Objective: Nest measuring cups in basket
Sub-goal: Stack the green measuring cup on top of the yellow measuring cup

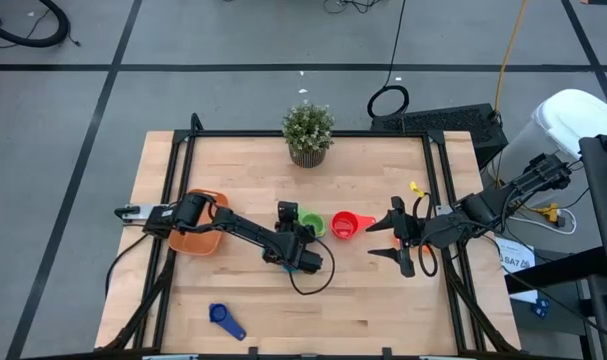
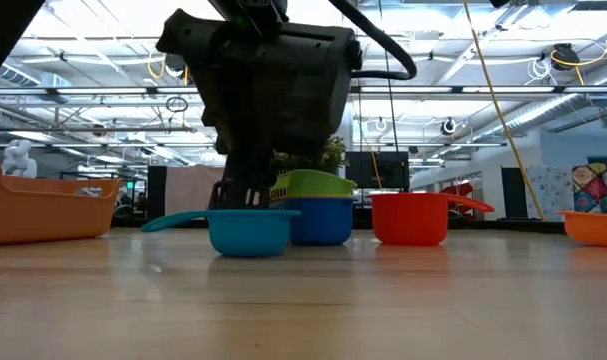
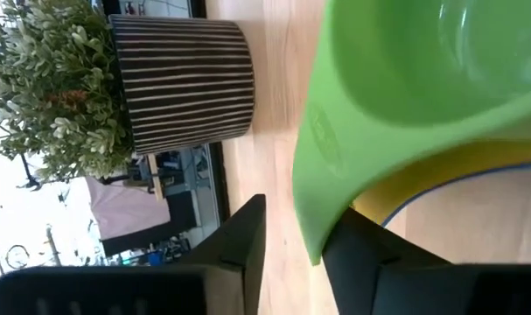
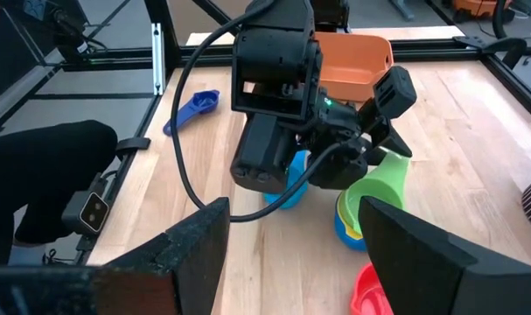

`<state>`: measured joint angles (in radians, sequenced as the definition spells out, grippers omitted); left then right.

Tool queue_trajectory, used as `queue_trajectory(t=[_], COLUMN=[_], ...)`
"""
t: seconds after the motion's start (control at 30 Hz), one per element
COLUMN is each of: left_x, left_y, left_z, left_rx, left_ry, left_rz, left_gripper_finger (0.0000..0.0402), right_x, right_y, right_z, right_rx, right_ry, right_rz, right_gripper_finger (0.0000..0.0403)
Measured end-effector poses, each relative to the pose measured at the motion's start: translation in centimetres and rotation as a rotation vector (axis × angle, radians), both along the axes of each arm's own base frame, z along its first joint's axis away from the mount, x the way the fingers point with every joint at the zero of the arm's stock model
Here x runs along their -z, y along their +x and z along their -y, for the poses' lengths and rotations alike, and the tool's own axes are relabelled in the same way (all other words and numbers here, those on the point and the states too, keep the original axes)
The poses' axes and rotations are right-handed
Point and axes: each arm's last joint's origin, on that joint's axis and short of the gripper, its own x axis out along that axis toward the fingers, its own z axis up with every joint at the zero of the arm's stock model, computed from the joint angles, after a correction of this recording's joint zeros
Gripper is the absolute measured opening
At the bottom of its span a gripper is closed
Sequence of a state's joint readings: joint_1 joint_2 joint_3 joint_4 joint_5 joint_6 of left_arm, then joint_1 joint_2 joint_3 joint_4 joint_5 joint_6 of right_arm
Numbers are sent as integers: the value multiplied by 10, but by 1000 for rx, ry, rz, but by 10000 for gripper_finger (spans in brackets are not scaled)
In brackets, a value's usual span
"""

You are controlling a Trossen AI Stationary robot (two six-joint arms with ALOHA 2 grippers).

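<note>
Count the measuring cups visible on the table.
7: green, yellow, dark blue stacked mid-table; light blue beside them; red to their right; orange by right claw; blue near front edge.

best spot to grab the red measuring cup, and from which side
Judging by its pose, the red cup stands upright and apart from the stack, its flat handle sticking out toward the open right gripper. Pinch that handle, coming from the right side.
</note>
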<state>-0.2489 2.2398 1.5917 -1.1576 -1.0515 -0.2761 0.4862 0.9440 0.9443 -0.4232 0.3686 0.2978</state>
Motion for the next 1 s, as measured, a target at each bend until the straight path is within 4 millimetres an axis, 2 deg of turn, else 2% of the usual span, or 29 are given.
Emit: queue_trajectory(t=[0.2, 0.5, 0.6, 0.73, 1.0], left_x=[-7, -43, -53, -54, -49], left_y=[-6, -15, -16, -14, -9], left_z=[2, 15, 11, 0, -24], left_rx=[-14, 11, 6, -21, -106], left_ry=[7, -48, -53, -52, -108], left_rz=[-11, 81, 103, 100, 101], left_gripper_finger=[123, 124, 124, 124, 124], right_x=[1, 1, 1, 2, 24], right_y=[0, -1, 0, 0, -1], right_z=[0, 1, 1, 1, 1], right_rx=[-2, -10, -10, -11, -2], right_ry=[-8, -30, -33, -33, -46], right_rz=[-8, -12, -12, -9, -69], right_gripper_finger=[249, 249, 249, 249, 249])
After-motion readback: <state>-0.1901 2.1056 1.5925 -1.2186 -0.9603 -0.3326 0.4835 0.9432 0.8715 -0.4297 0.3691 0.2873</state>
